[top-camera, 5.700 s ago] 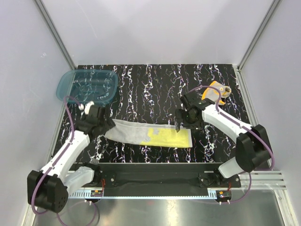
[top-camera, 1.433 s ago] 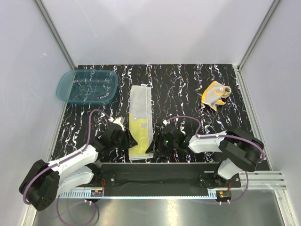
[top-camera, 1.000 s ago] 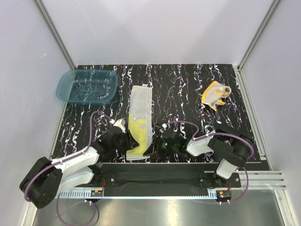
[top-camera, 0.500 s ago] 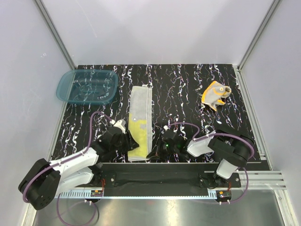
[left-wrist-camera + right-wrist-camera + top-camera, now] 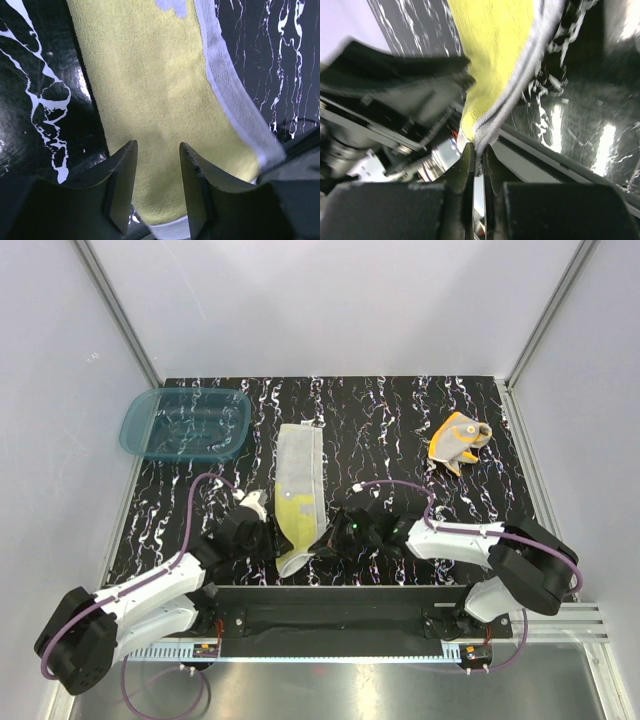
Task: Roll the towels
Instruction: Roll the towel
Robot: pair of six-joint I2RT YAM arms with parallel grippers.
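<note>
While clamped, towel (image 5: 495, 45) inside right pincer (image 5: 478, 150)

Left arm (image 5: 150, 590) and right arm (image 5: 452, 538) are the same build: white shells, chunky black joints, a thin purple cable (image 5: 207, 478) looping off each. Jaws are matte black, plus a tiny green light (image 5: 355, 530) near the right wrist.

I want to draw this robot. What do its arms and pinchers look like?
The left arm and right arm are white tubes with black joints. A purple cable loops along each. The left gripper and right gripper are black, each with two flat fingers.
</note>
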